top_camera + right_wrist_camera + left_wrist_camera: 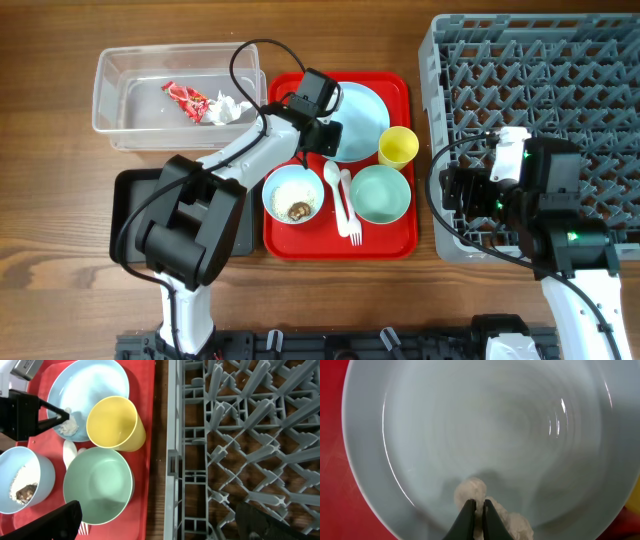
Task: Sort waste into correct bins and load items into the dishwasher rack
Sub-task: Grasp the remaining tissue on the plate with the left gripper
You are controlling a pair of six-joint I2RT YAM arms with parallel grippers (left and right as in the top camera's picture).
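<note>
Found the left gripper (478, 505) with jaws drawn narrow, only a sliver between the black fingers (465, 522), pinched on a tissue wad (470, 491) at their tips. Noted the wad resting on the inner slope of the pale blue plate (495, 425), with more white tissue just beside the fingers to the right. Confirmed from the right wrist view: tips touching the wad near the plate's rim, close to the yellow cup (116, 422).

Found the right gripper (157, 510) with jaws spread wide, nothing between them, poised above the border between the red serving tray (142, 380) and the dishwasher rack (250, 435).

Recorded on the serving tray: plate at the back, cup upright just beside it, teal bowl (381, 193) at the front right, blue bowl (275, 182) at the front left holding white crumbs (288, 190) and a brown food bit (299, 210). Logged white spoon (333, 178) and fork (351, 215) lying side by side between the two bowls.

Located clear tub (120, 100) at the far left of the table (60, 250), containing red wrapper (185, 98) and a second tissue clump (228, 108). Located black tray (128, 205) in front of the tub, largely covered by the left arm (240, 150). Placed the rack at the table's right side, well apart from both bins.
</note>
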